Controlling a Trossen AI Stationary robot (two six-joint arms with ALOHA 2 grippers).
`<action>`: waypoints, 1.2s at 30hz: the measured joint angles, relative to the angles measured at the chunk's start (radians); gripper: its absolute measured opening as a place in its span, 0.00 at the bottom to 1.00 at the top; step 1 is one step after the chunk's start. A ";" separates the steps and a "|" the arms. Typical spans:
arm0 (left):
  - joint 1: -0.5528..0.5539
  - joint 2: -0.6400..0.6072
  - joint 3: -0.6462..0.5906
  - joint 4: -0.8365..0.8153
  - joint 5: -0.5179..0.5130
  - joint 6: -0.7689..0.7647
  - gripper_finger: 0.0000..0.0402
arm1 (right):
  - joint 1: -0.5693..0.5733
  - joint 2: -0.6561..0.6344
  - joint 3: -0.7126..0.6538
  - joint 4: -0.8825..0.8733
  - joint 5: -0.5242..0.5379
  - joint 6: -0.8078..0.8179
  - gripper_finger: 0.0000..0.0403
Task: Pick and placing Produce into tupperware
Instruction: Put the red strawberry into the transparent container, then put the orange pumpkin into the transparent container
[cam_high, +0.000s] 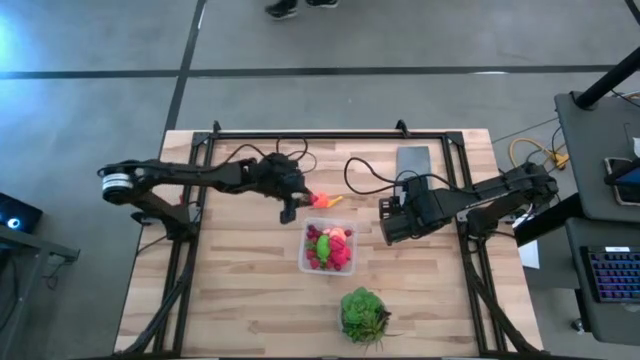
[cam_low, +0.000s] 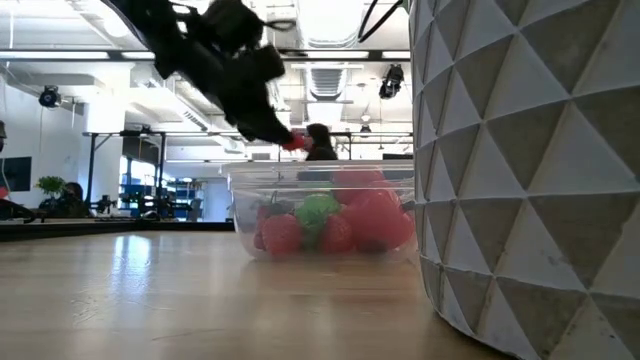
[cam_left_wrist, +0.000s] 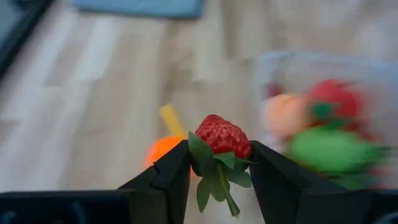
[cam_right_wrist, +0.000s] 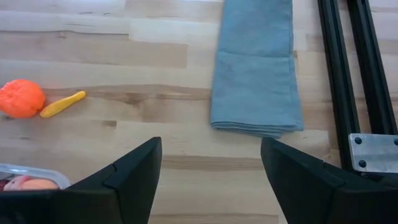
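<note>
Produce sits mostly inside the tupperware at mid-table in the high view, with an orange piece and a yellow piece left on the wood just beyond it; the left gripper hangs beside those two, and the right gripper waits near the container's far side. The low view shows the container well filled with red and green pieces, the left gripper raised above its rim with something red at its tip. The left wrist view alone settles what that is: a strawberry, clamped between the two fingers, leaves hanging below. The right wrist view shows that arm's jaws apart and empty, facing a grey cloth. Judgement: the carry step is in hand; next the strawberry must travel over the container and be released.
</note>
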 joint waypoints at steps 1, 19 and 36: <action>-0.007 -0.015 -0.002 -0.006 0.035 -0.023 0.33 | 0.000 0.000 0.000 0.000 0.000 -0.001 0.66; -0.121 0.062 0.001 -0.008 0.279 -0.247 0.45 | 0.000 0.000 0.003 0.037 -0.019 0.000 0.66; -0.045 0.035 0.092 -0.011 0.167 -0.167 0.67 | 0.000 0.000 0.000 0.055 -0.036 -0.051 0.66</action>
